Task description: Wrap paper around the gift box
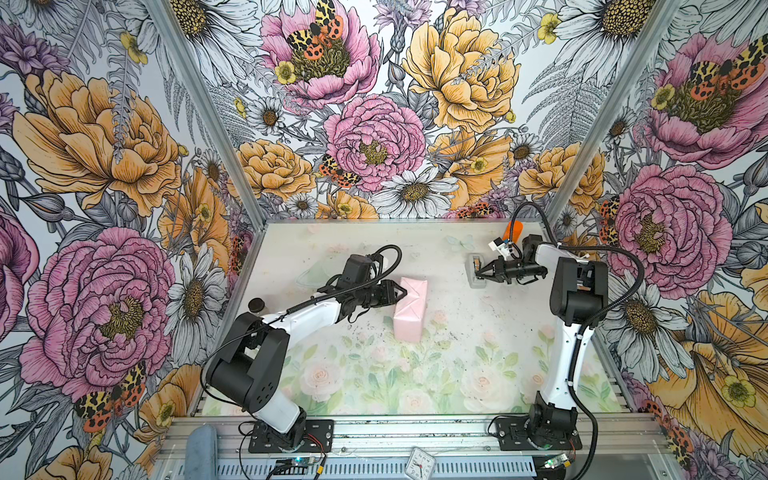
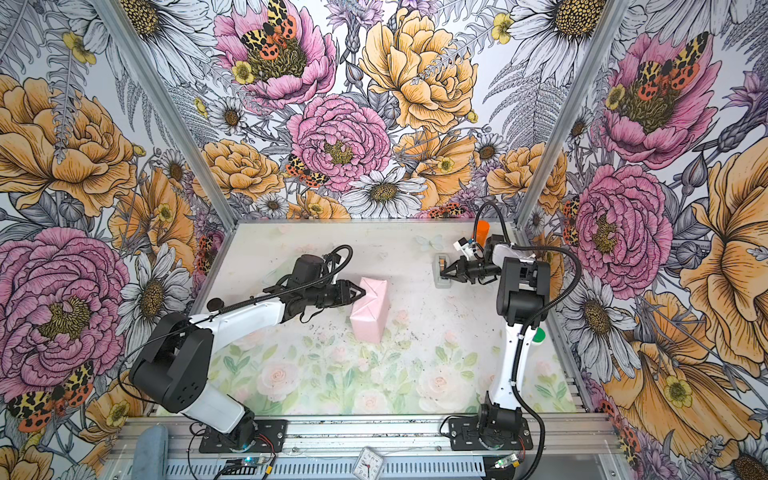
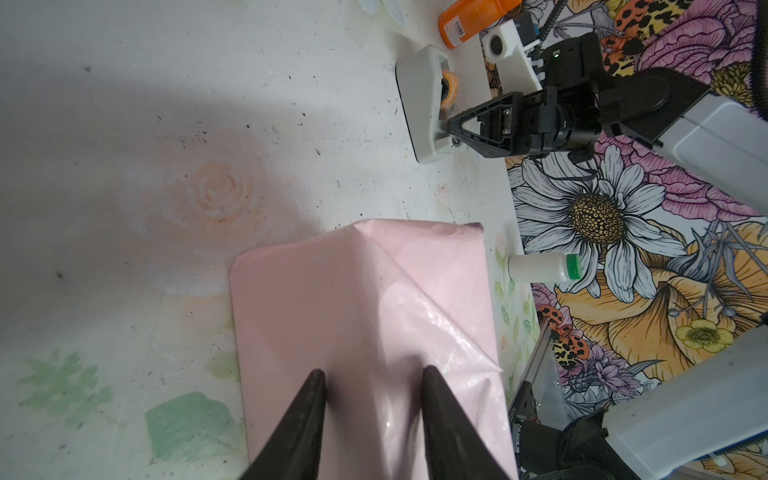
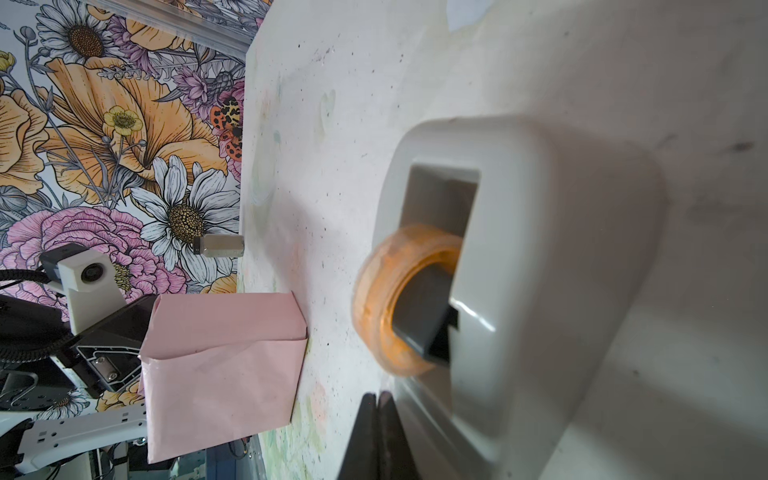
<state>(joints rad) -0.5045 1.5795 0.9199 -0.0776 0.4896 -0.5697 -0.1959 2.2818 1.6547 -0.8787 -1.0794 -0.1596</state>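
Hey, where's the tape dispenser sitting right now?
In both top views the tape dispenser sits toward the back right of the table, just in front of the orange bottle, with the shut right gripper at its near end.

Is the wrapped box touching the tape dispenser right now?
Apart. Both top views show bare table between the pink wrapped box and the tape dispenser.

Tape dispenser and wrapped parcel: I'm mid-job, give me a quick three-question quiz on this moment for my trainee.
1. True or false: the right gripper has open jaws.
2. The paper shows which face outward? A lilac, B pale pink, C navy.
3. Name the thing at the right gripper's tips.
Key: 1 false; 2 B; 3 the tape dispenser.
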